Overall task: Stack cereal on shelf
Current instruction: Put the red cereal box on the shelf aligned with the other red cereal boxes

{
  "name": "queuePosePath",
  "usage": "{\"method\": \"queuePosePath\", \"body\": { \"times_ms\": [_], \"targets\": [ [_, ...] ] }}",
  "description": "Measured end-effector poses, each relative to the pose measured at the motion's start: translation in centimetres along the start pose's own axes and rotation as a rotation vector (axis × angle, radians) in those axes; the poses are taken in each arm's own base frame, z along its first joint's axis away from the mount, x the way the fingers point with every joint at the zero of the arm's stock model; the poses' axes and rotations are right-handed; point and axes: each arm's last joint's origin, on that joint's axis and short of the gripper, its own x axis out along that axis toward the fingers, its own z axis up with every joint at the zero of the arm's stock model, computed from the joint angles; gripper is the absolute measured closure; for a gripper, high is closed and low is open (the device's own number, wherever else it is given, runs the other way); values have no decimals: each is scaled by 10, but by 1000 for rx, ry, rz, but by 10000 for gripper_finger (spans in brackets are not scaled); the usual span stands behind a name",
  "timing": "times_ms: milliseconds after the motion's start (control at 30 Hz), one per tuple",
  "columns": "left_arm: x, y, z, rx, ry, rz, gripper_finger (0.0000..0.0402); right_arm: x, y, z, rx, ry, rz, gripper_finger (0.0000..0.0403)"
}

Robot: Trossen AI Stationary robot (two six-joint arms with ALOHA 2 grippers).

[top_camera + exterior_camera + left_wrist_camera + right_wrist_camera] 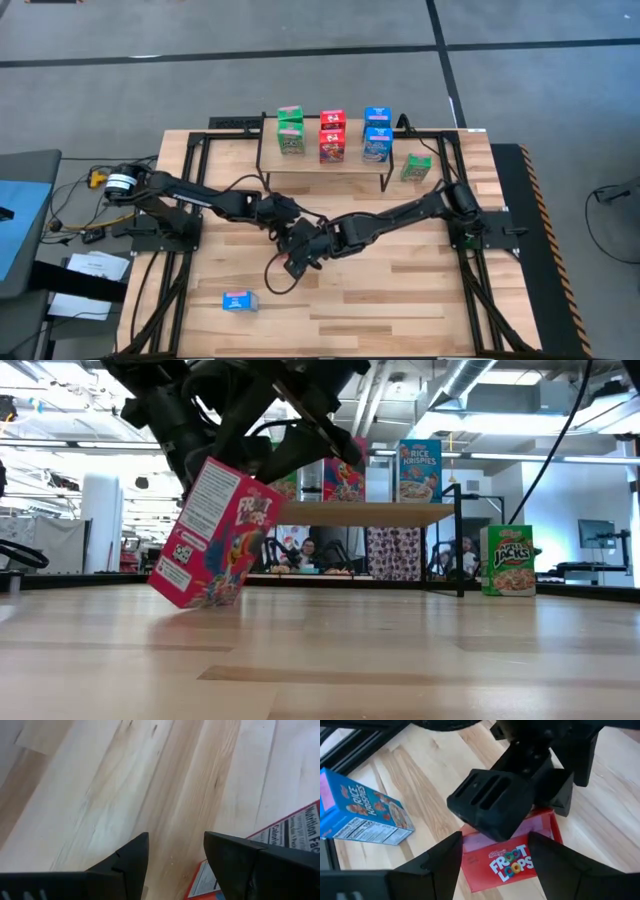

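I see red Froot Loops box (212, 532), white lettering, multicolour loops, white nutrition panel | blue Rice Krispies box (361, 813) standing upright, pink top flap | green Apple Jacks box (508, 560) | shelf (325, 166) light wood, black legs | table (400, 290) pale striped planks | both arms black
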Motion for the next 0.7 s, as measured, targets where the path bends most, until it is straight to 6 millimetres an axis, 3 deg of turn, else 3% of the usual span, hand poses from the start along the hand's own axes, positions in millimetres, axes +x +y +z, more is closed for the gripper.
{"method": "queuePosePath", "body": {
  "times_ms": [433,700],
  "targets": [
    [-4,5,-10,12,96,76,223,2,-1,7,13,-24,33,148],
    [-22,6,-7,0,76,76,223,2,-1,9,15,-15,57,148]
  ]
}}
